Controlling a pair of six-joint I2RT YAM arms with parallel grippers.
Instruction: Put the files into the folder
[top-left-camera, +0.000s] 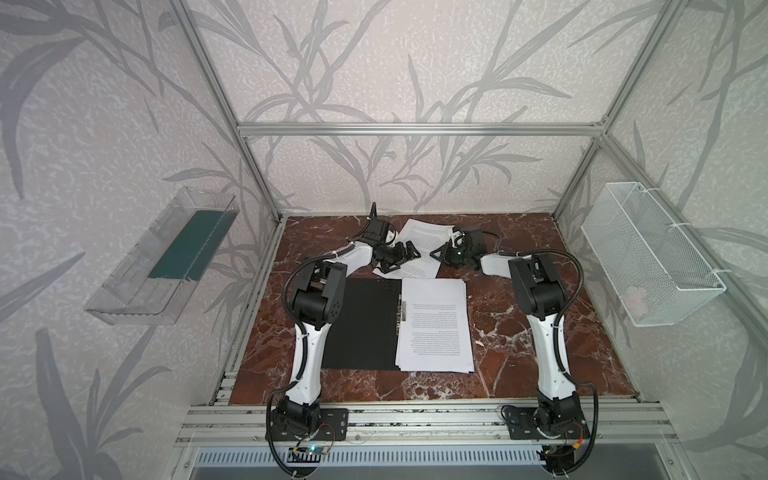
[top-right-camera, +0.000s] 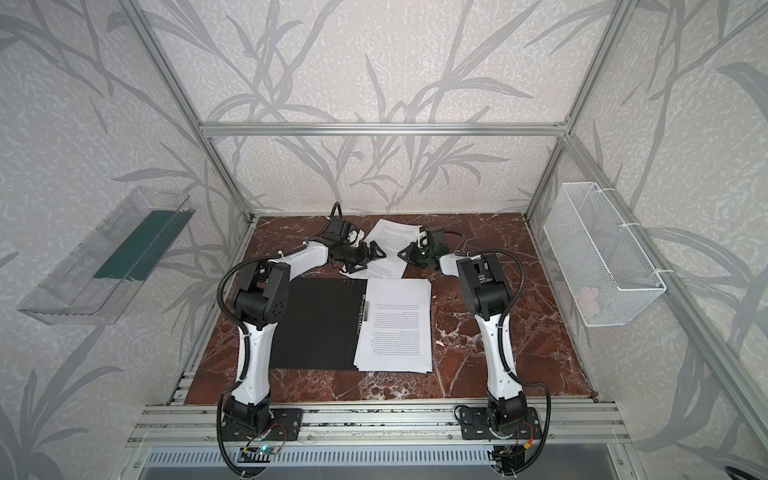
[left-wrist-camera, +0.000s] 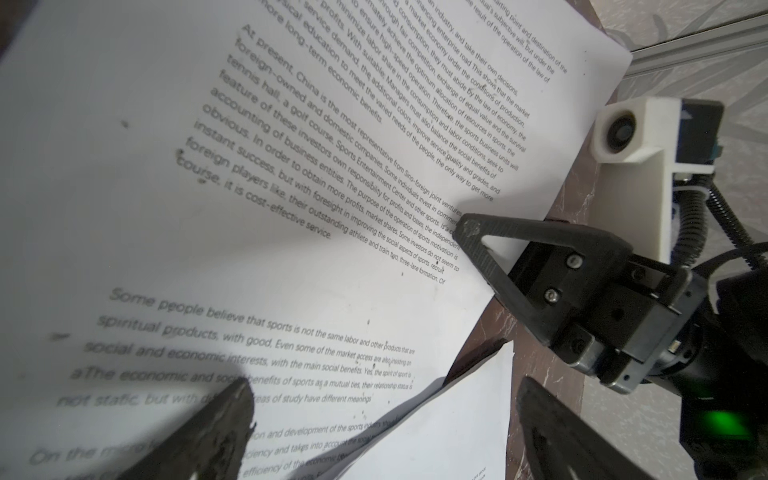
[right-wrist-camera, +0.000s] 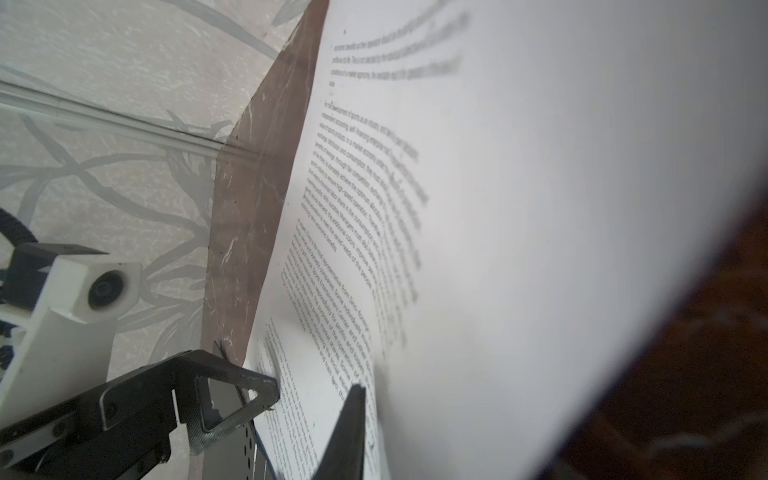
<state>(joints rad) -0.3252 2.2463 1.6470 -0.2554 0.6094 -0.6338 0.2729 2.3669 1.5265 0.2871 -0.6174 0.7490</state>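
black inside of the folder (top-left-camera: 361, 324) facing up, open flat on the marble table (top-left-camera: 498, 332). stack of files (top-left-camera: 434, 328) squared on its right half, just beside the spine clip (top-left-camera: 401, 311). further back on the table, clear of the folder: loose sheets (top-left-camera: 422, 241), fanned and skewed.

left arm: rises from the near edge, folds sharply at the elbow, reaches forward and inward. left gripper (top-left-camera: 405, 259) spread wide, held low over the left side of the loose sheets (both fingertips (left-wrist-camera: 224, 419) seen straddling the printed page in the left wrist view).

right arm: mirrors that pose, forearm turned in toward the middle. right gripper (top-left-camera: 435, 253) pressed together, pinching the right edge of the top loose sheet (right-wrist-camera: 540, 208), paper curled up off the table there. tips of the two grippers near each other, apart.
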